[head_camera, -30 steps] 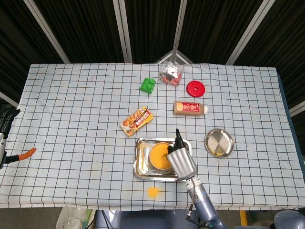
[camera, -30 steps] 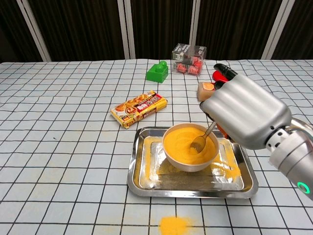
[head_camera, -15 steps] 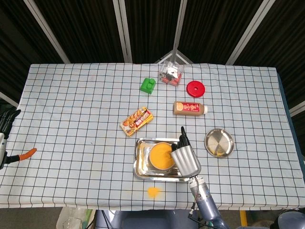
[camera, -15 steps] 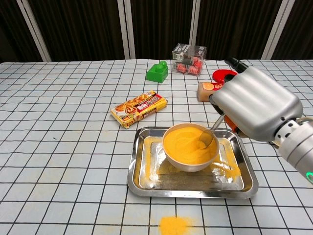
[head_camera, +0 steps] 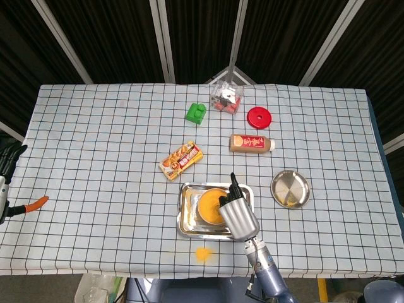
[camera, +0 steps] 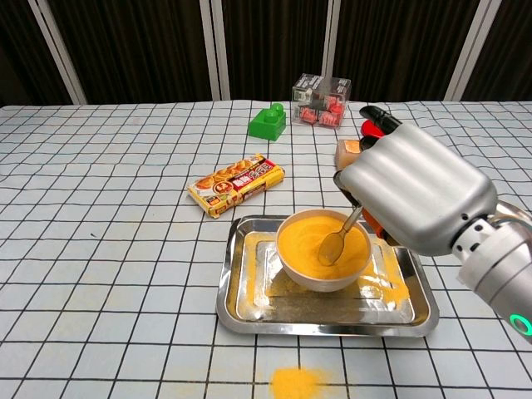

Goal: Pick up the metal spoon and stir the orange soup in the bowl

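A white bowl of orange soup stands in a metal tray near the table's front edge. My right hand hovers over the bowl's right side and holds the metal spoon, whose scoop dips into the soup right of centre. From the head view the right hand covers the right part of the bowl and hides the spoon. My left hand shows only as dark fingers and an orange thumb at the far left edge of the table, away from the bowl.
Orange spill marks the tray floor and the cloth in front of it. Behind the tray lie a snack pack, green block, clear box, a bottle, a red disc. A metal plate sits right; my left hand's orange thumb far left.
My right hand swung right with the spoon half a second ago, then back left; the scoop now sits nearer the bowl's middle. The left hand has not moved.
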### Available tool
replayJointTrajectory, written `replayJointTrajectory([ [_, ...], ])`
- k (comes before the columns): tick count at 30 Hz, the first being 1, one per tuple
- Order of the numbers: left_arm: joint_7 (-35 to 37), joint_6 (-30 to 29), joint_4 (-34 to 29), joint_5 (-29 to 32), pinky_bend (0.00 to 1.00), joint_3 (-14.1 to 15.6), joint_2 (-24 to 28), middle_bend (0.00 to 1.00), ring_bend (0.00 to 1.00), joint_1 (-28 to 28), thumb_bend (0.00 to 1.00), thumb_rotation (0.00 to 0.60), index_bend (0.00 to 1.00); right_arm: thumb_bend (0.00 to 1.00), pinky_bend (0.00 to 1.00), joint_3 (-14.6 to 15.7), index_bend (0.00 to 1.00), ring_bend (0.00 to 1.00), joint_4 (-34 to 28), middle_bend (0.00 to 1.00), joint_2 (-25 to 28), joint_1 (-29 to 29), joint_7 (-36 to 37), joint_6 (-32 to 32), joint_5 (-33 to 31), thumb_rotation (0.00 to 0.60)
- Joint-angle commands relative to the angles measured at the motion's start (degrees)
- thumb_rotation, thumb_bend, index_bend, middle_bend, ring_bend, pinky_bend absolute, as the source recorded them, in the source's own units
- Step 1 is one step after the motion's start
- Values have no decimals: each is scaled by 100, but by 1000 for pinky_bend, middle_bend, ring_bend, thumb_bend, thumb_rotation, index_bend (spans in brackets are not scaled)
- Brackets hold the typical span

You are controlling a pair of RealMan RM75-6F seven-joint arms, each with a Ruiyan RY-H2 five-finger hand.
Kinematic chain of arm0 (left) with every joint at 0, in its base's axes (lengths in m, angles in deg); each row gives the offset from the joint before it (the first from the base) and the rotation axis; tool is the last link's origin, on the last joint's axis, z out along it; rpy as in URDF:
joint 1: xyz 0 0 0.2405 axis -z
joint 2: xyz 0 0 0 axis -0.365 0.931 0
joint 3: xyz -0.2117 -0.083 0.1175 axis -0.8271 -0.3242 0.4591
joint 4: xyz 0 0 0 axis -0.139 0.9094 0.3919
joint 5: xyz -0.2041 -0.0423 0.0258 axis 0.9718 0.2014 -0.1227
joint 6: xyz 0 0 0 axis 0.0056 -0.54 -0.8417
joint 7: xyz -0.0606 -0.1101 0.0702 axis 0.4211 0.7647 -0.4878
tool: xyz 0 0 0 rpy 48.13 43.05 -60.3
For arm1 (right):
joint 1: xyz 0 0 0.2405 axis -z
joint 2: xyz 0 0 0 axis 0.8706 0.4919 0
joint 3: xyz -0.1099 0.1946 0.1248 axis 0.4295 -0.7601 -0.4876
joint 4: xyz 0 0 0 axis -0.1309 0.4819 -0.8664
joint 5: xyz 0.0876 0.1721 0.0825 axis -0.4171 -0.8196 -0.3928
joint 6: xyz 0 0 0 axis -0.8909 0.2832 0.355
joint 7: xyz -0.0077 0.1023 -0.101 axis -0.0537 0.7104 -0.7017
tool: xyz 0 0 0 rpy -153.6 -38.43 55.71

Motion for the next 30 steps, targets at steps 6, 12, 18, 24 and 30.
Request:
replayJointTrajectory([
  [6, -25, 3, 3, 13, 0, 1, -12, 0, 0, 3, 0, 600, 0, 599, 0, -16, 739, 300, 236, 602, -25, 35, 82, 8, -27, 600],
  [12, -25, -5, 3, 12, 0, 0, -16, 0, 0, 0, 0, 600, 0, 599, 0, -90, 739, 300, 330, 602, 47, 79, 110, -38, -89, 600],
  [18, -35, -8, -1, 3, 0, 0, -19, 0, 0, 2, 0, 600, 0, 599, 0, -144, 739, 300, 309, 602, 142, 102, 107, -65, -131, 600],
  [24, -46, -6, -1, -8, 0, 6, -25, 0, 0, 2, 0, 600, 0, 599, 0, -146, 739, 300, 177, 602, 186, 92, 144, -76, -64, 600],
  [30, -38, -18, -5, -4, 0, 3, -23, 0, 0, -3, 0, 600, 0, 598, 0, -166, 739, 300, 208, 602, 221, 58, 102, -56, -11, 600],
])
